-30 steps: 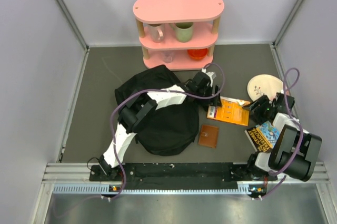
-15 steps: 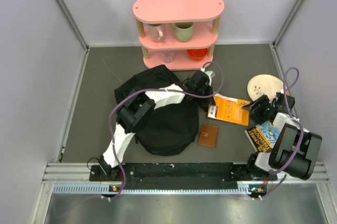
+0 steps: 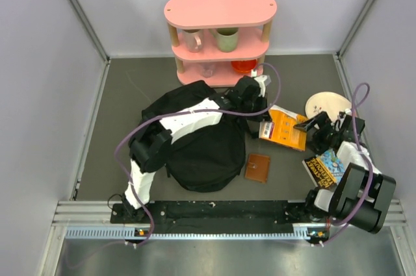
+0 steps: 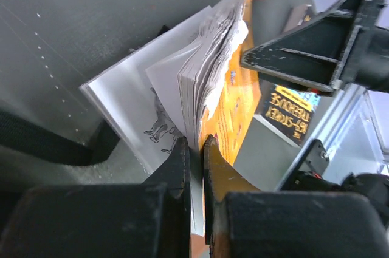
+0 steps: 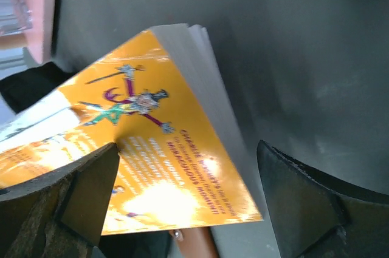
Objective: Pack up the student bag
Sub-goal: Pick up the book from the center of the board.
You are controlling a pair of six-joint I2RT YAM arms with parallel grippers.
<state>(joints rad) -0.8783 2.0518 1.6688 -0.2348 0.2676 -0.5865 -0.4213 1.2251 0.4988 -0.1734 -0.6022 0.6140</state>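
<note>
While the left arm reaches across the large black fabric backpack (image 3: 205,156), the left gripper (image 3: 261,117) has its jaws pinched narrow on the left edge of the orange paperback book (image 3: 284,128). The wrist view shows it plainly: both fingers (image 4: 182,170) clamp the cover and the pages fan out above them.

Over on the right, the right gripper (image 3: 307,130) sits just beside the book's right edge with its jaws spread wide, and its own camera shows the orange cover (image 5: 152,167) between the fingers, not gripped.

The backpack lies slumped on the dark grey table (image 3: 130,100), left of centre, just on the near side of the pink three-tier shelf (image 3: 218,13) (whether its zip is open I can't tell from here). A small brown leather wallet (image 3: 257,167) lies just right of the bag. A dark book with yellow lettering (image 3: 323,165) lies near the right arm, and a pale round plate (image 3: 325,104) sits further back.
</note>
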